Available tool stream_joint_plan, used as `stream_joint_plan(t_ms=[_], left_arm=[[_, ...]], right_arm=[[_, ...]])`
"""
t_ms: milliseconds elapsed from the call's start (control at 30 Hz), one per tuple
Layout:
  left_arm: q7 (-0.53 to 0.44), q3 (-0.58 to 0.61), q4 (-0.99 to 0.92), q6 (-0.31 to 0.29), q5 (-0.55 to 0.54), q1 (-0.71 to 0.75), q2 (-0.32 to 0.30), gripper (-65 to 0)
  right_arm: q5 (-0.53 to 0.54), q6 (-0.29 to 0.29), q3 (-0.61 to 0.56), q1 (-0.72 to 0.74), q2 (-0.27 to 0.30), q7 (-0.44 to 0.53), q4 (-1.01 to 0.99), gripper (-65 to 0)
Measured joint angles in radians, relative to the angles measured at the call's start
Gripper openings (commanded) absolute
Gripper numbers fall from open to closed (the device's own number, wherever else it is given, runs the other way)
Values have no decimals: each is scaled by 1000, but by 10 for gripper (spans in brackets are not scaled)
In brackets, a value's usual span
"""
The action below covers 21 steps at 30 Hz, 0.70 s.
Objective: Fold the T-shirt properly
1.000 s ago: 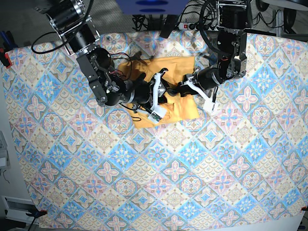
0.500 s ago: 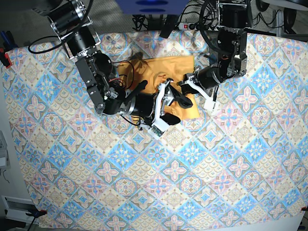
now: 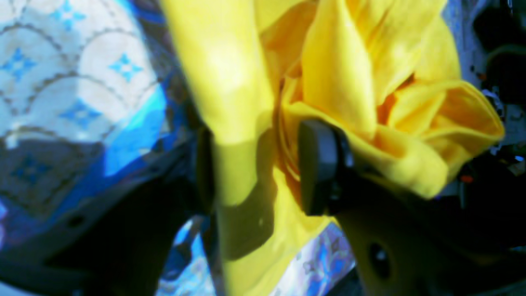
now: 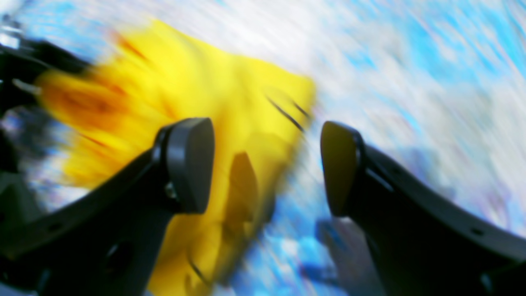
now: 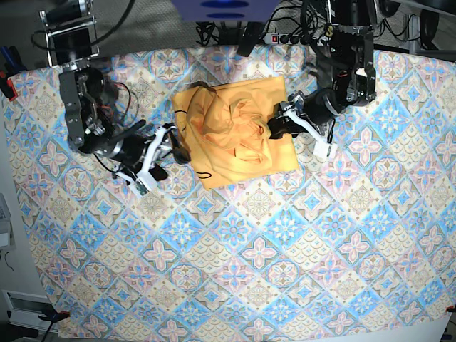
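Through the left wrist camera I saw the left claw with its two dark pads apart and a band of the T-shirt running between them. The cloth lay against the pad on that view's left, so I could not tell whether the claw was gripping it or had just let go. Beyond the pads more yellow fabric stood bunched in loose folds, and the tablecloth showed off to the side.

Through the right wrist camera the right claw was released, its pads wide apart with nothing between them. The picture was badly blurred. The shirt lay just past and beside the pad on that view's left, and patterned cloth sat beyond the other pad.

From the base camera the right claw was just off the shirt's edge, and the left claw sat at the opposite edge. The shirt lay rumpled between the two.
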Motion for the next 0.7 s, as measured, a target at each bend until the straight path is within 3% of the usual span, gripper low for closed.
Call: stream_joint_plan(t_ms=[133, 300, 367, 700], left_arm=[[-2, 6, -37, 0, -2, -11, 9, -322], [-3, 2, -38, 1, 0, -6, 4, -322], [-2, 3, -41, 1, 0, -5, 5, -322], [-7, 0, -42, 5, 0, -8, 7, -322]], right_arm=[[-77, 3, 50, -65, 3, -8, 62, -323], [-201, 11, 50, -131, -5, 6, 99, -547], [-239, 10, 49, -161, -6, -12, 92, -608], [-243, 10, -215, -126, -82, -17, 92, -616]])
